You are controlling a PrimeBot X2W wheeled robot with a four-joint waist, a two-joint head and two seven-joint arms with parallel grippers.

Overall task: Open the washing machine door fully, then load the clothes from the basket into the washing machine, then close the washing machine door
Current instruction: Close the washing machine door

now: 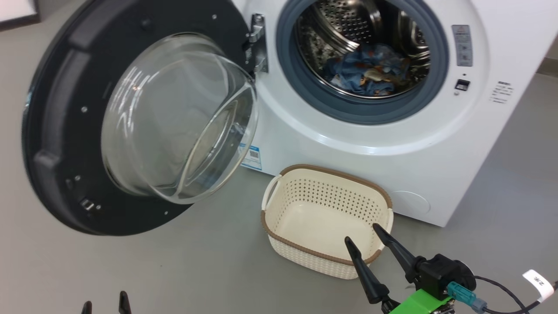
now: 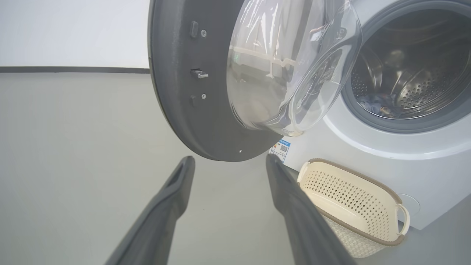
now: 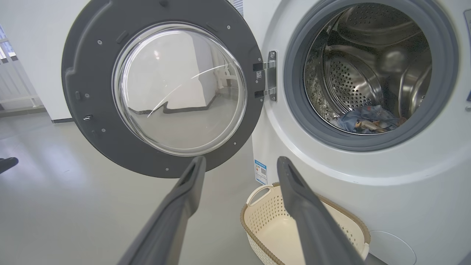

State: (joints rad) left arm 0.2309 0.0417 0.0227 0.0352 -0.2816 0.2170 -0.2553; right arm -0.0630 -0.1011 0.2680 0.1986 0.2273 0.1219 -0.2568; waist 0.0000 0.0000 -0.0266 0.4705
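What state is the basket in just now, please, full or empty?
Empty: the basket shows its bare cream floor, and the clothes lie inside the washing machine drum.

I see a smooth grey floor (image 1: 165,270) carrying everything here. The white washing machine (image 1: 331,148) stands directly on it. The cream basket (image 1: 314,264) sits upright on the floor just in front of the machine's lower front.

Washing machine door (image 3: 84,92) wide open, blue clothes (image 3: 364,121) in the steel drum (image 3: 349,84), cream basket (image 3: 268,217) on the floor (image 3: 73,206) beside the washing machine (image 3: 386,198), right gripper (image 3: 241,159) with fingers apart
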